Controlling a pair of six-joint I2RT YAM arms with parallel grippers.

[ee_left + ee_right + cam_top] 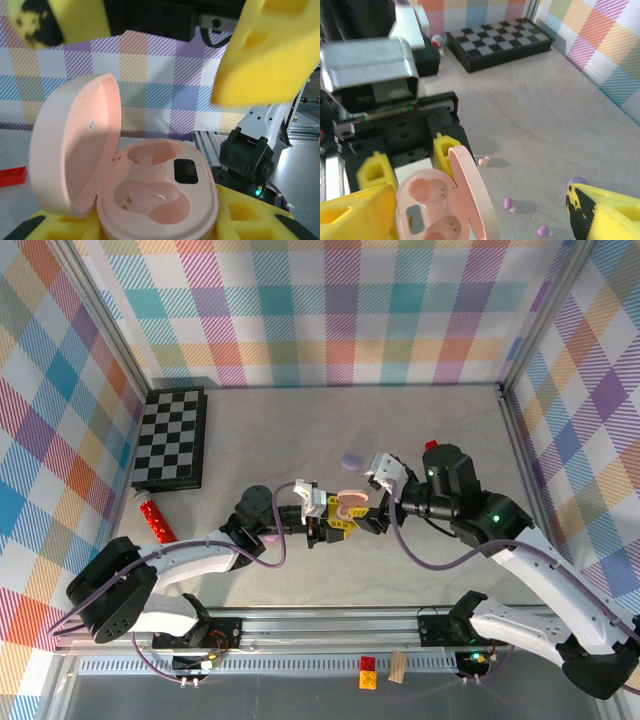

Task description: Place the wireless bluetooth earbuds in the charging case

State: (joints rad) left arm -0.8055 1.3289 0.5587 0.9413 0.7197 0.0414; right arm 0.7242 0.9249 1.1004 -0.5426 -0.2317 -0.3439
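- Your left gripper (pixel 342 522) is clenched on the open pink charging case (pixel 160 197), low centre of the left wrist frame. Lid up at left, both sockets empty.
- Your right gripper (pixel 480 212) sits over the case with its yellow fingers (pixel 357 212) spread wide and nothing gripped. Can't tell if they touch the case.
- Earbuds lie on the table (pixel 560 115): pink earbud (pixel 483 161) mid-frame, lilac earbuds (pixel 508 203) lower right, all apart from the case.

No legible text, labels, numbers; tiny mark (pixel 91 124) inside charging case (pixel 165 210) lid unreadable.
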